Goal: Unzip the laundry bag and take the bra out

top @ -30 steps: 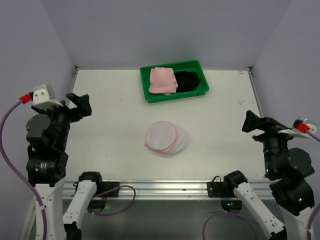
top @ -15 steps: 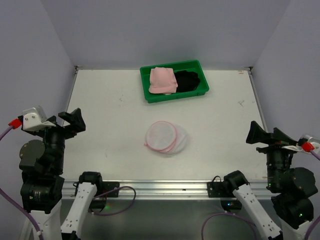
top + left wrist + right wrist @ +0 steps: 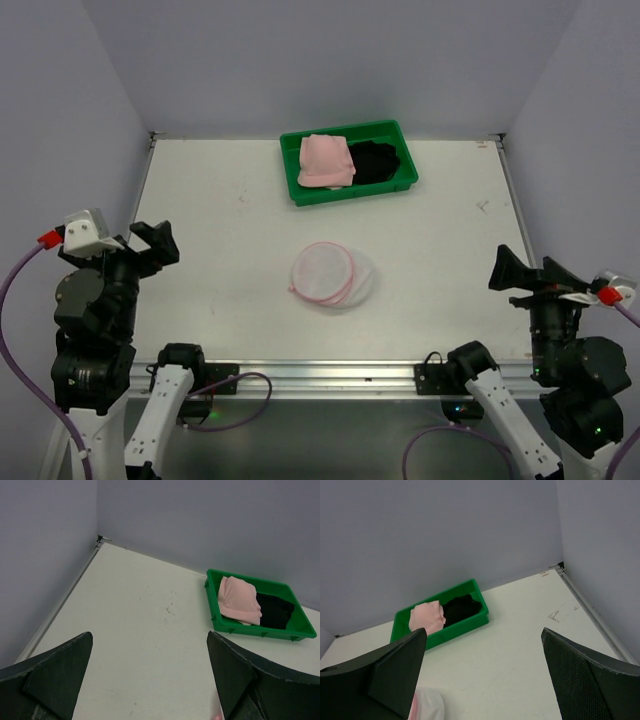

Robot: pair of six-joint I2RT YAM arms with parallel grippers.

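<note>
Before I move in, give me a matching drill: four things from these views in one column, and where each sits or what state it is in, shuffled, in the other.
Things
1. laundry bag
2. pink garment
3. black garment
4. left gripper

Places or states
A. right half of the green tray
B. open, holding nothing, near the left edge of the table
C. middle of the table, no gripper touching it
D. left half of the green tray

Pairs: 1-C, 2-D, 3-A, 4-B
</note>
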